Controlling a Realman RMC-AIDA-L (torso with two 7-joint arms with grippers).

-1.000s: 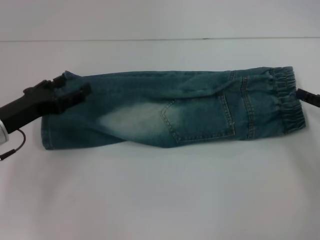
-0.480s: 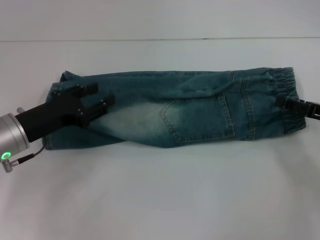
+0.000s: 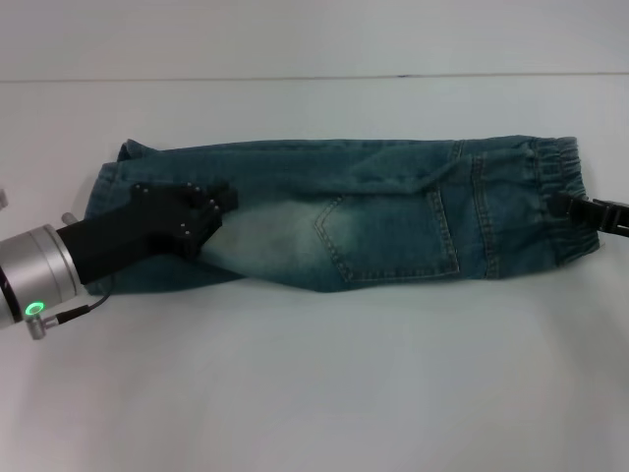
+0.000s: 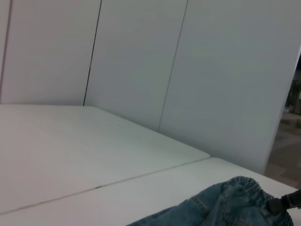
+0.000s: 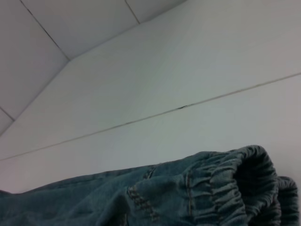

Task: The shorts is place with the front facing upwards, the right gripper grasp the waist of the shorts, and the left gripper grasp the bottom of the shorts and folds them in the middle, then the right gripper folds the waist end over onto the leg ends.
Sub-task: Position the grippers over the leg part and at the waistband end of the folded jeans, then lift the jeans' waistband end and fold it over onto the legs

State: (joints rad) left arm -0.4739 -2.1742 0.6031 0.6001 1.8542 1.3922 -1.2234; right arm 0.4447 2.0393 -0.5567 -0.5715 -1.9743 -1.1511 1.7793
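Since the earlier pictures the left hand (image 3: 211, 205) has moved further in over the leg end of the shorts (image 3: 373, 221) and now hovers above the denim, its fingers drawn together where half a second ago they stood apart; whether they pinch cloth cannot be told. The right hand (image 3: 575, 206) has slid back a little toward the outer edge of the elastic waist (image 3: 562, 197) and sits at it; only a dark tip shows, so whether it is apart or together cannot be told. The shorts lie flat and lengthwise across the white surface (image 3: 314, 393), folded in half along their length with a pocket up, leg ends on the robot's left and waist on its right, unmoved. The left wrist view shows what the head view lacks: the wall panels behind and, far off, the gathered waist (image 4: 244, 190) with the right hand (image 4: 284, 202) at it. The right wrist view shows the waist (image 5: 235, 183) close, its opening gaping. Wide bare surface surrounds the shorts on the near and far sides.
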